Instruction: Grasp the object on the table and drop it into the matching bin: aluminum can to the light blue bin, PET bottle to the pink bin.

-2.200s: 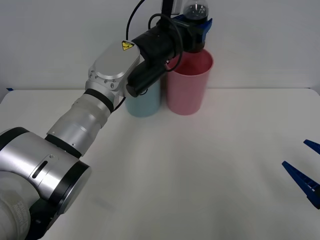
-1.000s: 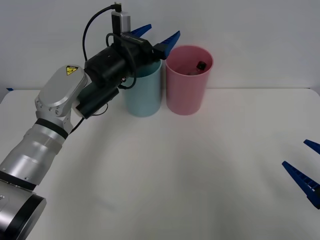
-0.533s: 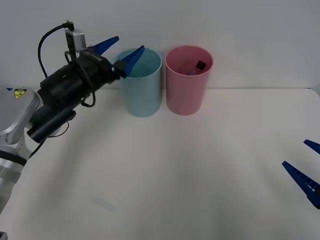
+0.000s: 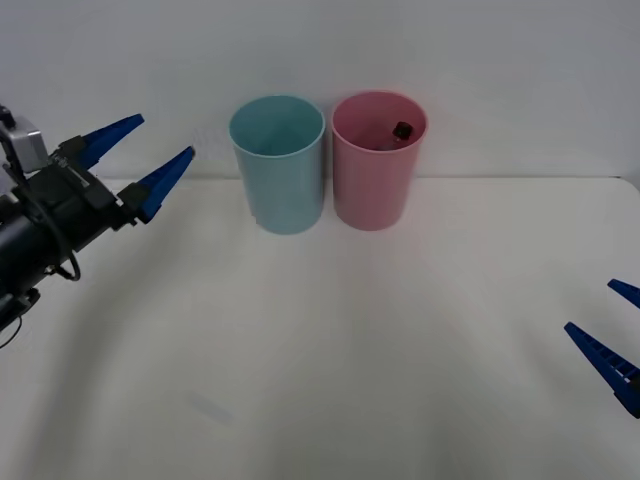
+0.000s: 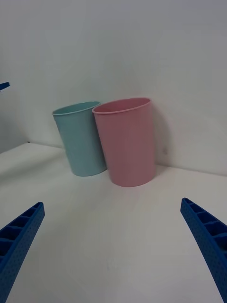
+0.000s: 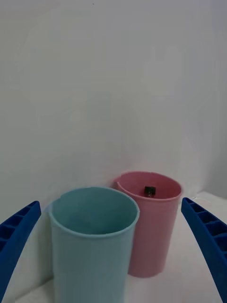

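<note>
The PET bottle (image 4: 401, 131) lies inside the pink bin (image 4: 376, 185); only its black cap (image 6: 149, 190) shows, below the rim. The light blue bin (image 4: 280, 175) stands just left of the pink one, at the back of the white table (image 4: 330, 360). My left gripper (image 4: 141, 160) hovers open and empty at the far left, well away from both bins. At the right edge of the table, my right gripper (image 4: 610, 335) is parked, open and holding nothing. The right wrist view shows the pink bin (image 5: 126, 141) and the light blue bin (image 5: 82, 138) from the side.
A plain white wall rises directly behind the bins. The tabletop stretches wide and bare in front of them, between the two arms.
The left gripper held the bottle over the pink bin, let it fall in, opened, then drew back leftward past the light blue bin to the table's left side. The right arm stayed still.
</note>
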Controlling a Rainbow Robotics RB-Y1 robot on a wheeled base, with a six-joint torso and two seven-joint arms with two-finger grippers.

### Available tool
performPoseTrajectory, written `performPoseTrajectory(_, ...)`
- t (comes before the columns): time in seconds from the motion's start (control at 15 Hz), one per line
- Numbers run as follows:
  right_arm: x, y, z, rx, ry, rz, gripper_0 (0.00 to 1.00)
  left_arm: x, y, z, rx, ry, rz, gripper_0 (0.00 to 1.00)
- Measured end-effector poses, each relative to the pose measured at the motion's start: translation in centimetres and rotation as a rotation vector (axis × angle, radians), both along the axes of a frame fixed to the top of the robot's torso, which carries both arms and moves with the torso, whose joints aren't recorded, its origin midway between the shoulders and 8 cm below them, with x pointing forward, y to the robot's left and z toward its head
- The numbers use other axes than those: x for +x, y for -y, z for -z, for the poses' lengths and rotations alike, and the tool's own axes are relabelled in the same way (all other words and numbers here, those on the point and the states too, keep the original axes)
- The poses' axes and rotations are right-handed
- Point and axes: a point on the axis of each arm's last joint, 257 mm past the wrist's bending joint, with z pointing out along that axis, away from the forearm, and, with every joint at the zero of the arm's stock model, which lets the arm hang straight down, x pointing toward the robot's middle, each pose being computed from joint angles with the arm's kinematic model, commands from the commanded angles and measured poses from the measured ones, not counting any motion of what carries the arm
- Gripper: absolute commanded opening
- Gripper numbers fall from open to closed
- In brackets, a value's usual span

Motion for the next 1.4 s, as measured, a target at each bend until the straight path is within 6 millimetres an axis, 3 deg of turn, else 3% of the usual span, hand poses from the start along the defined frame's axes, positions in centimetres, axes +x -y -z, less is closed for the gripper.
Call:
performPoseTrajectory(0.33,0.0,0.0,0.0,0.0,0.0,0.0,1.0,-4.9,-5.7,2.6,0.133,-0.023,-0.038,1.0)
performPoseTrajectory(0.73,0.0,0.0,0.0,0.0,0.0,0.0,1.0,-8.9,-10.3,6.3,0.266,-0.083,-0.078,1.0)
performPoseTrajectory(1.0,0.0,0.0,0.0,0.0,0.0,0.0,1.0,-10.9,-11.7,9.4,0.337,-0.11,-0.109,1.0)
performPoseTrajectory(1.4,0.0,0.0,0.0,0.0,0.0,0.0,1.0,-13.0,-12.5,10.8,0.288,-0.161,-0.117,1.0)
